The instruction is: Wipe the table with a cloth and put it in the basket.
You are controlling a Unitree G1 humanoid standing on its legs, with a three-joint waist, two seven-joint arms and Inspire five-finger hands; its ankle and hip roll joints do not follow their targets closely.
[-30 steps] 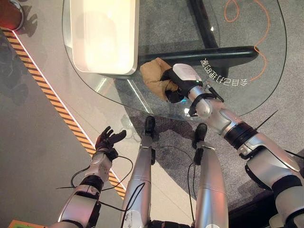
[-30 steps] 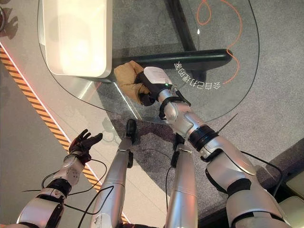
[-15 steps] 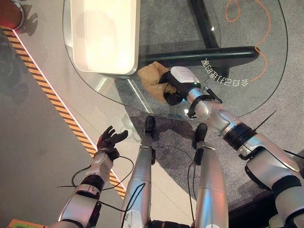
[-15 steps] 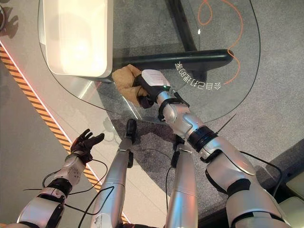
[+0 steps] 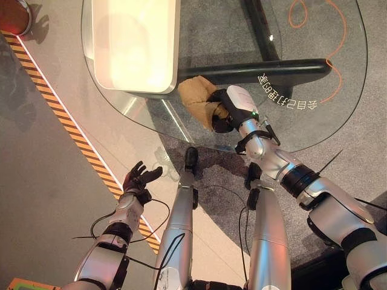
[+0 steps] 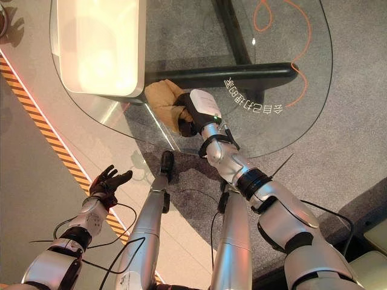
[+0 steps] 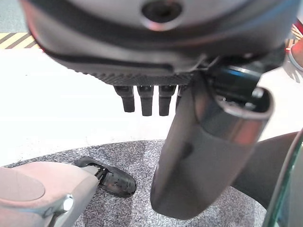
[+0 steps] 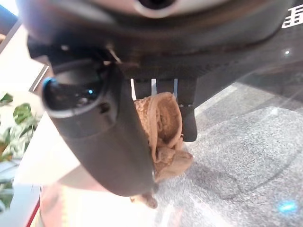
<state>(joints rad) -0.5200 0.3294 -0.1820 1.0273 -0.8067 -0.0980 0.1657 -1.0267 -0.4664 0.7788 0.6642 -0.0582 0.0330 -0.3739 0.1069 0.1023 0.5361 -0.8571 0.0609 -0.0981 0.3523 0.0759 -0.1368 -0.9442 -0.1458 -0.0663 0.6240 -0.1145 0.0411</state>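
A rounded glass surface (image 5: 302, 130) spreads across the upper part of the eye views, with grey carpet and a dark bar-shaped base (image 5: 266, 67) showing through it. On its far left part sits a large white rectangular basket (image 5: 130, 42), well lit inside, its near wall close to the cloth. A thin orange line is printed in loops on the glass, and a strip of black-and-yellow hazard tape (image 5: 66, 130) runs diagonally along the floor at the left. The right arm reaches up from the lower right over the near edge of the glass, and the right hand (image 5: 233, 109) lies on the surface just in front of the basket's near right corner. The tan cloth (image 5: 199, 99) is bunched up on the glass under and beside this hand, touching it, with most of its bulk sticking out toward the basket. In the right wrist view the fingers (image 8: 187, 111) and the thumb curl round a crumpled fold of the cloth (image 8: 163, 135), so the hand is clamped on it. The left hand (image 5: 138, 178) hangs low at the left, off the glass and above the floor near the tape, its fingers relaxed and spread, holding nothing.
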